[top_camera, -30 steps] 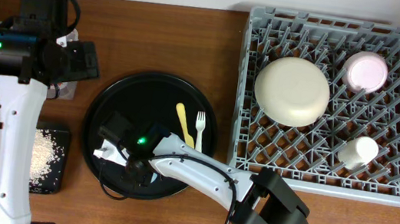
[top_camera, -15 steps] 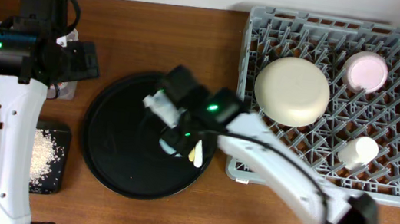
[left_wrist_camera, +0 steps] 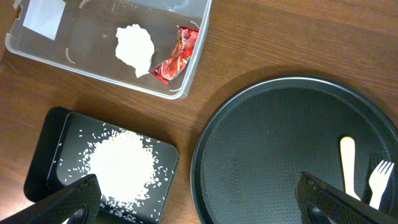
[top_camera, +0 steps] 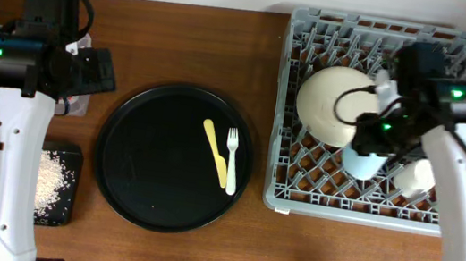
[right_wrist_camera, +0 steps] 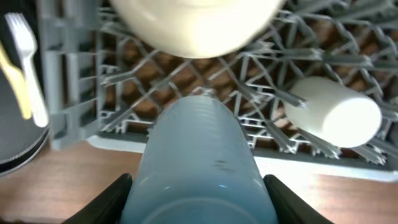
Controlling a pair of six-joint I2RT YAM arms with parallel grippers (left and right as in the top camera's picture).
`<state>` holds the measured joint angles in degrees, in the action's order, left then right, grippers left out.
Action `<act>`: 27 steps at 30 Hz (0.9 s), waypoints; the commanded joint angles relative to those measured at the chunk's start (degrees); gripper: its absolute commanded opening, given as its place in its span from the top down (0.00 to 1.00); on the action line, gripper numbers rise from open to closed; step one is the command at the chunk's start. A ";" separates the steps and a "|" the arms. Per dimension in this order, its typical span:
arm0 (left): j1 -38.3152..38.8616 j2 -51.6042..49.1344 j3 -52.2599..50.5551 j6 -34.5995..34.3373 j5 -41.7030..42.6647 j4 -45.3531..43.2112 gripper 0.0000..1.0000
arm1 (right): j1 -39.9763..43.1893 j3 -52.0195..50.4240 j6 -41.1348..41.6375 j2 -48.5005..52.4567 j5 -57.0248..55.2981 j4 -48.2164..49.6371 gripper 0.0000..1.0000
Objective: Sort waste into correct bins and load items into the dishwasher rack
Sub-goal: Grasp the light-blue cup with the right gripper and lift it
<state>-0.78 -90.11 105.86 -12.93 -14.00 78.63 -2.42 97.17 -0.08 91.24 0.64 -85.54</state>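
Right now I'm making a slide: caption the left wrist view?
Tissue and red wrapper in the clear tub, rice in the black tray, knife and fork on the round tray.

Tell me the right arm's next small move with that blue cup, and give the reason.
Probably lower the light-blue cup onto the dishwasher rack's open lattice, then let go. The right end effector is shut on it above the rack, between the cream plate and the white cup, and that patch of pegs looks free.
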 commanded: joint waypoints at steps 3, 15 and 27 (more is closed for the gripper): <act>-0.13 0.13 0.46 -0.31 -0.61 -0.09 0.01 | 3.30 -10.88 0.57 0.55 -0.50 3.91 0.48; -0.13 0.13 0.46 -0.31 -0.61 -0.09 0.01 | 3.23 -24.15 0.57 0.70 -0.50 17.40 0.48; -0.13 0.13 0.46 -0.31 -0.61 -0.09 0.01 | 3.21 -13.77 -1.14 -1.95 1.46 10.14 0.02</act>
<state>-0.80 -90.11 105.86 -12.91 -14.00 78.61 0.45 77.89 -0.67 91.85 0.93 -73.36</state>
